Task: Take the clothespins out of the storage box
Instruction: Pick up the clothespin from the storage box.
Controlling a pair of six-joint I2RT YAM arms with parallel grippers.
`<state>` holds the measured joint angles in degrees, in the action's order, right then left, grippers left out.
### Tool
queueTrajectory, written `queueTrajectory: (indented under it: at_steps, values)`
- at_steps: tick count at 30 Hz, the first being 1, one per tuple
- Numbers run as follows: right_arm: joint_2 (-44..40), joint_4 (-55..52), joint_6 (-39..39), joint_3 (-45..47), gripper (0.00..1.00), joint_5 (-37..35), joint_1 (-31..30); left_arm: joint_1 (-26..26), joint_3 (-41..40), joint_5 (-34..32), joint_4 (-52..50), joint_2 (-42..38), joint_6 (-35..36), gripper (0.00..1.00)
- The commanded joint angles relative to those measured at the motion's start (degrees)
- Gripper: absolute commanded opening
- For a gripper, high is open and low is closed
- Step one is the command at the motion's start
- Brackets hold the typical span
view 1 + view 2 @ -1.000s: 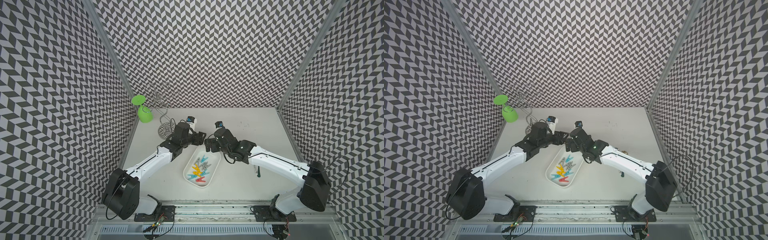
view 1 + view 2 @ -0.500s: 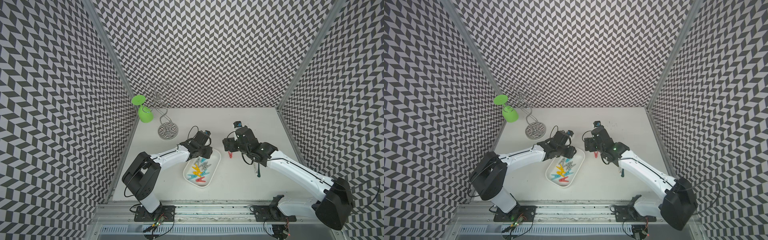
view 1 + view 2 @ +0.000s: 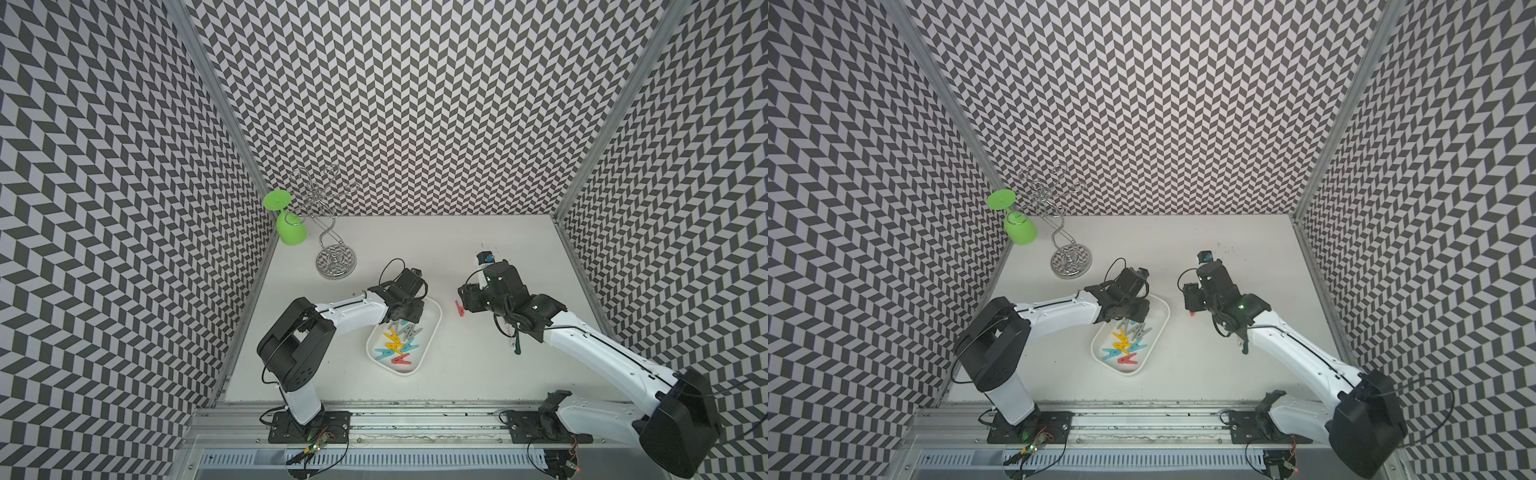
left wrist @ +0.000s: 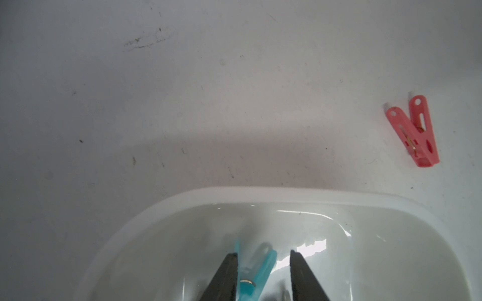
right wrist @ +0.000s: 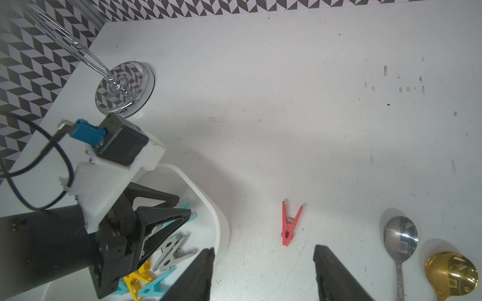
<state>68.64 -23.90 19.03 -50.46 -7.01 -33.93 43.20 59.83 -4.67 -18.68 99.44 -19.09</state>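
Observation:
The white storage box (image 3: 428,328) (image 3: 1163,320) lies mid-table with several grey, yellow, teal and red clothespins (image 3: 397,345) (image 3: 1125,343) heaped in it. My left gripper (image 3: 405,322) (image 4: 264,254) is down inside the box's far end, still open. A teal clothespin (image 4: 257,271) stands between its fingers, against one pad and clear of the other. A red clothespin (image 3: 459,308) (image 5: 289,224) lies on the table just right of the box. My right gripper (image 3: 465,299) (image 5: 264,249) hovers beside it, open and empty.
A chrome wire glass rack (image 3: 336,262) stands at the back left with a green glass (image 3: 291,226) hanging upside down from it. A silver spoon (image 5: 400,234) and a gold spoon (image 5: 451,271) lie on the table under my right arm. Patterned walls enclose three sides.
My left gripper came from beyond the box's far end down into it, and its jaws narrowed around a teal clothespin. My right gripper swung right, away from the box; a red clothespin now lies beside it.

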Motion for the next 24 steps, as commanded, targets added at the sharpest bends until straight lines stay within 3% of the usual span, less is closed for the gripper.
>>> queueTrajectory:
  at_steps: [1, 16, 24]
  values:
    - [-1.3, 2.8, -0.5, 0.7, 0.64, 0.5, 0.4, 0.6, 1.4, -4.8, -2.1, 1.0, -1.0, 0.39]
    - [0.5, 1.8, -0.7, 0.2, 0.58, 0.9, 0.7, 0.7, 1.5, -5.3, -1.0, 4.8, -0.6, 0.34]
    - [1.3, 1.6, -1.2, 0.1, 0.54, 0.9, 1.0, 0.7, 2.4, -5.3, -1.5, 5.5, -0.1, 0.17]
